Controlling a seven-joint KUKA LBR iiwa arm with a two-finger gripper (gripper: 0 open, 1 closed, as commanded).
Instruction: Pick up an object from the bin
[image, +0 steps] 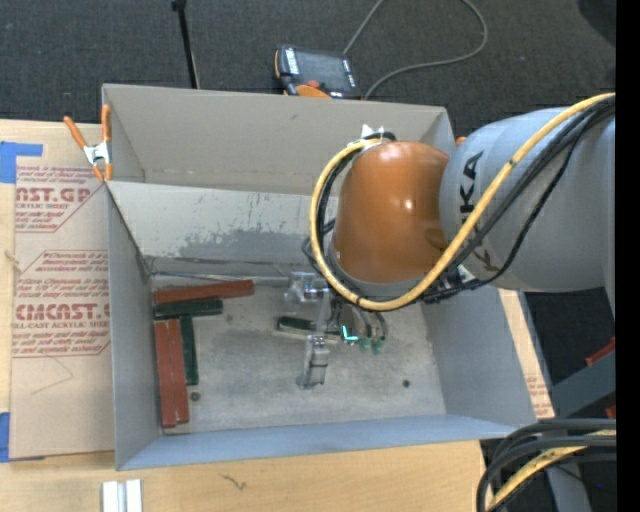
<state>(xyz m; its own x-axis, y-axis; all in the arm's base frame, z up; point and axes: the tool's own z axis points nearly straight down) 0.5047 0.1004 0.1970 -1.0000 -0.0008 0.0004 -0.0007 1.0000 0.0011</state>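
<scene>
Dark short strip (293, 325) is the piece nearest your gripper (308, 332). It lies on the floor of the bin (400, 395) near the middle, between the two metal fingers (315, 372), which stand spread apart, one toward the back wall and one toward the front wall. You cannot tell whether either finger touches it. Nothing is clamped or lifted, so the pick looks to be at the approach stage, with closing and raising left to do. Outward, by the left wall, red-brown bars (200, 293) form an L with dark green bars (190, 350) alongside, well apart from the gripper. On the grey arm (540, 200) you can read "KA"; the yellow and black cables hide the rest.
</scene>
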